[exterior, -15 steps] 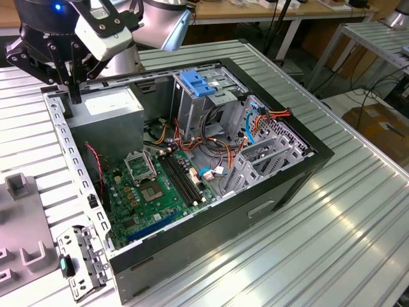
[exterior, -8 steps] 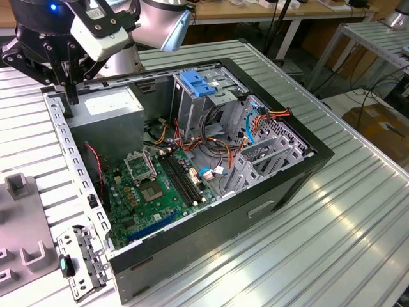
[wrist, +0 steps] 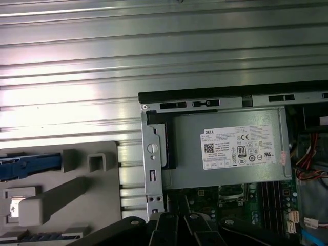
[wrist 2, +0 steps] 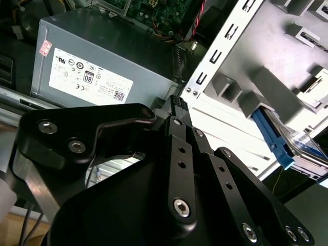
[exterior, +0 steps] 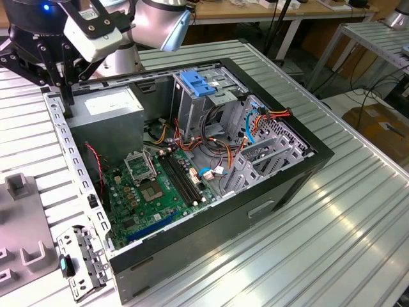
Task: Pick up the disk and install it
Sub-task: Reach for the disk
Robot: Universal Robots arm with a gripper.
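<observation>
Well, nothing done yet: the disk (wrist 2: 279, 139) lies ungrasped in its grey holder (wrist 2: 266, 84) near the pincer (wrist 2: 177, 102); the pincer is together, with nothing in it.

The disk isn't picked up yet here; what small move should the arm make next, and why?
Probably a short sideways shift of the gripper toward the grey fixture: it hangs over the case by the power supply, while the disk, blue rail showing, sits in that fixture beside the case, ungrasped.
</observation>
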